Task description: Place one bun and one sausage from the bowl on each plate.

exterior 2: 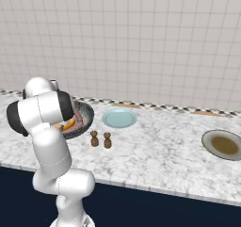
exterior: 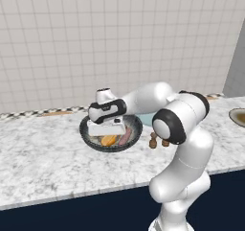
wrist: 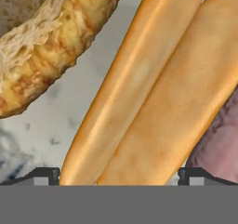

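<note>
The dark-rimmed bowl (exterior: 86, 133) (exterior 2: 88, 112) stands on the counter, and my gripper (exterior: 110, 132) (wrist: 121, 174) hangs low inside it. The gripper is open, with one dark fingertip (wrist: 46, 174) on each side of a long golden bun (wrist: 153, 93) (exterior: 108, 140) (exterior 2: 69, 124). I cannot tell whether the tips touch it. A pinkish sausage (wrist: 221, 144) (exterior: 125, 136) lies right beside the bun. The pale blue plate (exterior 2: 119, 117) (exterior: 146, 119) sits just right of the bowl, partly behind my arm. The brown-rimmed plate (exterior 2: 224, 144) (exterior: 238, 116) lies far to the right.
Two small brown shakers (exterior 2: 101, 139) (exterior: 153, 141) stand in front of the blue plate. A round crusty baked piece (wrist: 42, 51) lies in the bowl to one side of the bun. A tiled wall backs the marble counter (exterior 2: 160, 146).
</note>
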You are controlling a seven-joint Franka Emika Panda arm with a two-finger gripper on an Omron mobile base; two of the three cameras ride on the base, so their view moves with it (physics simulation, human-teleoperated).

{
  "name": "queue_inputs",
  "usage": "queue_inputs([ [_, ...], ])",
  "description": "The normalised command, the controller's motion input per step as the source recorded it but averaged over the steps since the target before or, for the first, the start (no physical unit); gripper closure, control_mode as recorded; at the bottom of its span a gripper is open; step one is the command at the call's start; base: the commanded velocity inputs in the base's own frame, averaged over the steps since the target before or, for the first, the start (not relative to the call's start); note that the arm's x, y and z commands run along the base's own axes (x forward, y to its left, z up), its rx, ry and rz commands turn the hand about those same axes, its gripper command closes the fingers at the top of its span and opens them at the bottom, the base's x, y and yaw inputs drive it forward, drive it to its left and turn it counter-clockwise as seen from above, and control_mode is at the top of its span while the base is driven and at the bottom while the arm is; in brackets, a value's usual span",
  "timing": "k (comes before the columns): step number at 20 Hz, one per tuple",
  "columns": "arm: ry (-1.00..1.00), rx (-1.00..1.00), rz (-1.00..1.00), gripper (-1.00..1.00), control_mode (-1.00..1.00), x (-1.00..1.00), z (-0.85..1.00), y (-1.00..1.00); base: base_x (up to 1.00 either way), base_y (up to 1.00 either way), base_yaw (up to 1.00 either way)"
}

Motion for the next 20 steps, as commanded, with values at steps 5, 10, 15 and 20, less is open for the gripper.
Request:
queue_inputs([
  [5, 0.00, 0.00, 0.00, 1.00, -1.00, 0.00, -0.02, 0.00, 0.00, 0.00, 0.00],
  [10, 0.00, 0.00, 0.00, 1.00, -1.00, 0.00, -0.03, 0.00, 0.00, 0.00, 0.00],
  [15, -0.07, 0.03, 0.00, 1.00, -1.00, -0.14, 0.12, -0.02, 0.00, 0.00, 0.00],
  [20, -0.19, 0.09, 0.16, 1.00, -1.00, -0.35, 0.88, -0.28, 0.00, 0.00, 0.00],
])
